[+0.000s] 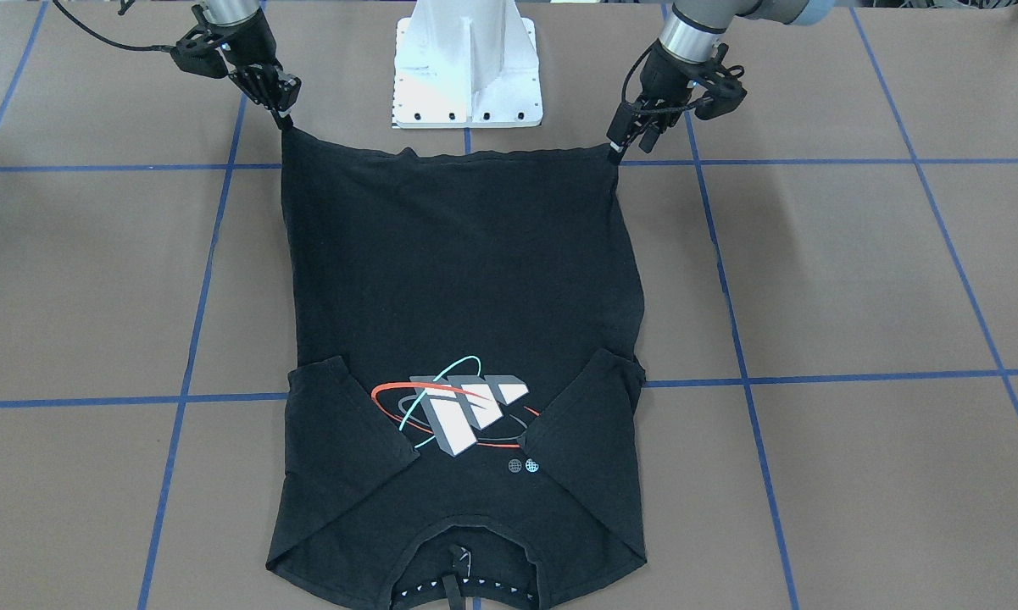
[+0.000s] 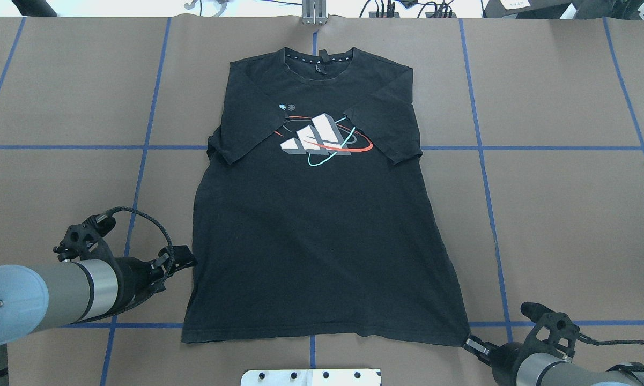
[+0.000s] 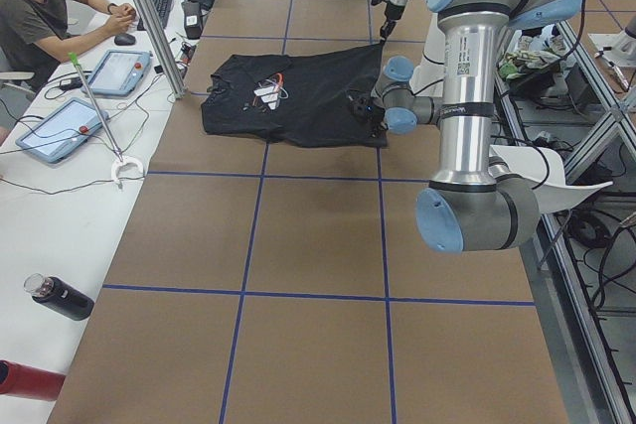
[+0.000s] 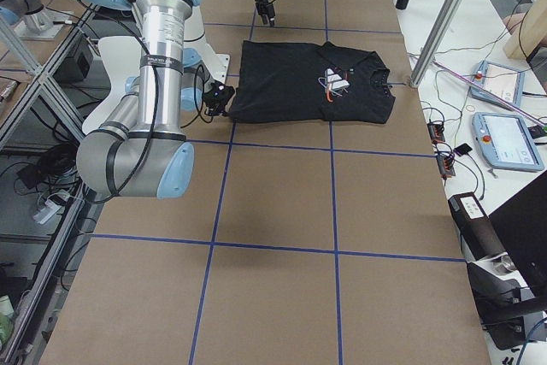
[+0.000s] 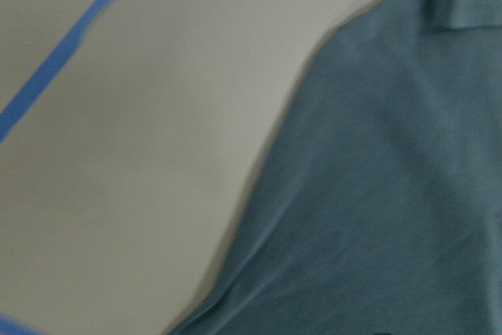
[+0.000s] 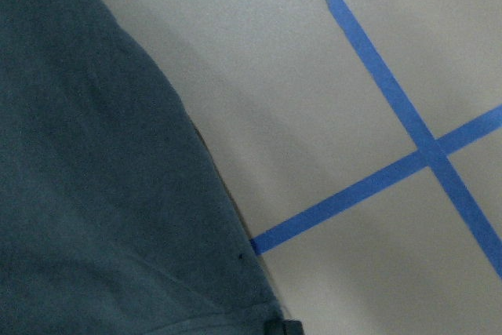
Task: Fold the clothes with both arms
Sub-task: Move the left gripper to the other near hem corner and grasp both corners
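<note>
left arm (image 2: 59, 295): silver-grey tube, pale blue joint cap
right arm (image 1: 229, 8): polished silver-grey
left gripper (image 1: 621, 142): black
right gripper (image 1: 286, 114): black
cable (image 2: 158, 236): black, braided

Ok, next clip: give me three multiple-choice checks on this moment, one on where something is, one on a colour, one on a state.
1. The T-shirt's collar lies:
A) next to the robot
B) on the side far from the robot
C) hanging off the table's side

2. The tape lines on the table are:
A) blue
B) red
C) yellow

3. The sleeves are:
A) spread out sideways
B) hidden under the body
C) folded in over the front

Answers:
1 B: the collar sits at the opposite end from the white base.
2 A: the grid shows blue in every view.
3 C: both sleeves lie angled across the chest beside the graphic.
</note>
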